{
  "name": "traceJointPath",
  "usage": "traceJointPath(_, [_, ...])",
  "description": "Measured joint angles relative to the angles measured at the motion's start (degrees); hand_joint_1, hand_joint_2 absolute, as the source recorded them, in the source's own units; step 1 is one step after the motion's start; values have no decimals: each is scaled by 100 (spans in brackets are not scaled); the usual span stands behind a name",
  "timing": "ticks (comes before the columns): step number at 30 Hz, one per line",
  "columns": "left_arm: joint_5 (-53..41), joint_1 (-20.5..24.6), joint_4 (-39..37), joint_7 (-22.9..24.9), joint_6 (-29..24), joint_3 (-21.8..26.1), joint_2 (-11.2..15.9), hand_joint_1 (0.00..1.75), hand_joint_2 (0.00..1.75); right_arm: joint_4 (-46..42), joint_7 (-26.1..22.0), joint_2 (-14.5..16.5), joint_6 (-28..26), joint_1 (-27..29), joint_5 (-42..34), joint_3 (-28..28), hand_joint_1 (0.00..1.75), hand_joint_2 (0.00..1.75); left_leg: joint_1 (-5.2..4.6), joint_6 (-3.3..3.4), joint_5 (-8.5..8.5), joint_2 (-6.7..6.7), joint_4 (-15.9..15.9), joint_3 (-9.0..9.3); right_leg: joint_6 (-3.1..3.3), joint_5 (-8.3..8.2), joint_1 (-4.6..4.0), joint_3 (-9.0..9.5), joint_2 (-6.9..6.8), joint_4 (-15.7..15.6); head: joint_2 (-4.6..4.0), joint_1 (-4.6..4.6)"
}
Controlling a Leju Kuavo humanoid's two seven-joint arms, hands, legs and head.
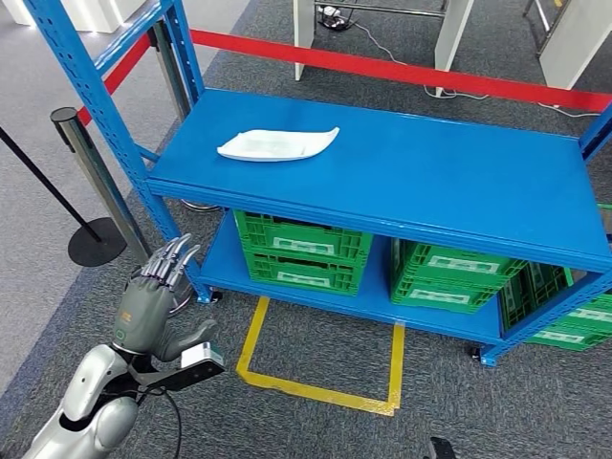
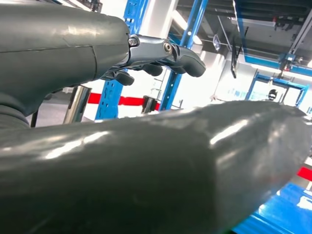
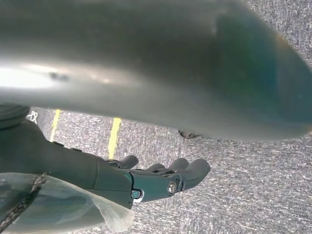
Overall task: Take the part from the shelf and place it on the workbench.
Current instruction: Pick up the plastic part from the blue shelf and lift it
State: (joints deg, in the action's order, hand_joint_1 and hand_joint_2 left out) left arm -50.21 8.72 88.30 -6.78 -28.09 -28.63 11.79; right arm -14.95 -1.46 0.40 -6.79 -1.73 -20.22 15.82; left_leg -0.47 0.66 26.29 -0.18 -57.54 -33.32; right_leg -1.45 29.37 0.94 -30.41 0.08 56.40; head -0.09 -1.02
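A flat white leaf-shaped plastic part (image 1: pixel 277 143) lies on the top board of a blue steel shelf (image 1: pixel 433 172), toward its far left. Green slotted plastic crates (image 1: pixel 303 251) sit on the lower board. Near left, the robot's left hand (image 1: pixel 148 306) is raised short of the shelf, fingers (image 1: pixel 173 260) straight and empty. The right hand (image 3: pixel 147 180) hangs over grey carpet (image 3: pixel 239 195), fingers gently curled, holding nothing.

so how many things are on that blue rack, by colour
white: 1, the part on the top shelf
green: 4 crates in view on the bottom shelf: two stacked at the left, two stacked in the middle
total: 5
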Motion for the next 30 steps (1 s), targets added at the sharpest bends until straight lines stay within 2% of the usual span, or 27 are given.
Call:
traceJointPath(4, [17, 17, -2, -10, 0, 0, 9, 0, 0, 0, 0, 8, 2, -7, 0, -1, 0, 0, -24, 45, 14, -1, -23, -7, -40, -10, 24, 6, -3, -14, 0, 4])
traceJointPath(6, [18, 36, -2, -13, -2, 1, 11, 0, 0, 0, 0, 11, 2, -12, 1, -2, 0, 0, -8, 96, -20, 5, 67, 37, -73, 15, 23, 2, -3, -7, 0, -2])
traceJointPath(7, [18, 50, -2, -15, -3, 0, 10, 0, 0, 0, 0, 11, 2, -15, 2, -3, 0, 0, 4, 128, -43, 11, 123, 67, -81, 82, 20, -43, -2, 79, 0, -9])
traceJointPath(8, [18, 63, -3, -17, -4, 0, 10, 0, 0, 1, 0, 11, 2, -16, 2, -5, 0, 0, 18, 153, -64, 16, 173, 94, -86, 206, 17, -151, -1, 293, 0, -20])
traceJointPath(10, [20, 75, -11, -22, -5, -3, 14, 0, 0, 2, 1, 11, 2, -11, 2, -10, 0, 0, 18, 178, -69, 21, 194, 105, -89, 548, 20, -545, 0, 1050, 0, -28])
traceJointPath(11, [22, 74, -17, -22, -4, -5, 14, 0, 0, 3, 1, 13, 3, -3, 2, -11, 0, 0, 15, 179, -64, 20, 190, 103, -97, 667, 22, -744, 0, 1415, 0, -30])
traceJointPath(12, [23, 70, -23, -22, -4, -9, 13, 0, 0, 4, 2, 13, 4, 6, 3, -13, 0, 0, 15, 174, -56, 16, 185, 105, -106, 682, 26, -870, -1, 1616, 0, -28])
traceJointPath(13, [25, 68, -26, -22, -4, -13, 11, 0, 0, 4, 2, 13, 4, 10, 4, -13, 0, 0, 21, 161, -44, 11, 174, 108, -114, 580, 31, -885, -3, 1585, 0, -30])
traceJointPath(14, [25, 66, -28, -22, -4, -16, 10, 0, 0, 4, 2, 11, 3, 9, 5, -14, 0, 0, 31, 137, -23, 5, 150, 112, -122, 377, 40, -785, -5, 1320, 0, -30])
traceJointPath(15, [25, 66, -28, -22, -4, -17, 10, 0, 0, 4, 2, 10, 1, 3, 7, -16, 0, 0, 43, 98, 9, 0, 111, 113, -133, 165, 53, -619, -7, 931, 0, -31])
traceJointPath(17, [26, 68, -28, -22, -4, -15, 12, 0, 0, 4, 2, 15, 1, -10, 8, -19, 0, 0, 38, 12, 78, -9, 2, 84, -117, -50, 58, -318, 5, 322, 1, -42])
traceJointPath(18, [26, 69, -28, -22, -5, -13, 13, 0, 0, 4, 2, 18, 2, -13, 9, -19, 0, 0, 30, -20, 97, -11, -39, 67, -93, -49, 53, -260, 14, 222, 1, -43])
traceJointPath(20, [26, 67, -28, -22, -6, -13, 10, 0, 0, 5, 2, 21, 4, -4, 9, -18, 0, 0, 28, -51, 103, -13, -72, 50, -18, -27, 39, -254, 31, 239, 1, -38])
traceJointPath(22, [27, 70, -28, -22, -7, -11, 7, 0, 0, 7, 2, 21, 1, 5, 8, -19, 0, 0, 43, -94, 180, -9, -159, 30, 39, -21, 48, -236, 33, 243, 0, -28])
traceJointPath(24, [28, 78, -29, -22, -7, -8, 9, 0, 0, 7, 2, 21, -1, 1, 8, -21, 0, 0, 58, -157, 440, -2, -631, -173, 94, -4, 62, -208, 30, 238, 0, -11])
traceJointPath(26, [31, 74, -34, -22, -7, -9, 10, 0, 0, 7, 2, 21, 1, -1, 9, -22, 0, 0, 69, -195, 738, 0, -1401, -556, 130, 19, 55, -186, 26, 238, 0, -5])
traceJointPath(27, [33, 67, -38, -22, -7, -10, 10, 0, 0, 7, 2, 21, 2, 0, 9, -21, 0, 0, 71, -195, 784, 1, -1658, -702, 141, 31, 49, -173, 25, 238, 0, -4])
traceJointPath(28, [33, 62, -42, -22, -7, -10, 10, 0, 0, 7, 2, 21, 2, 2, 9, -21, 0, 0, 71, -182, 722, 1, -1728, -765, 148, 44, 41, -156, 27, 238, 0, -4])
traceJointPath(29, [33, 61, -45, -22, -7, -10, 10, 0, 0, 7, 2, 21, 1, 2, 10, -21, 0, 0, 67, -154, 545, 1, -1559, -716, 152, 60, 31, -130, 32, 238, 0, -5])
traceJointPath(30, [33, 63, -46, -22, -7, -9, 10, 0, 0, 7, 2, 21, 1, 0, 10, -21, 0, 0, 56, -109, 295, 0, -1207, -580, 152, 79, 21, -98, 37, 236, 0, -4])
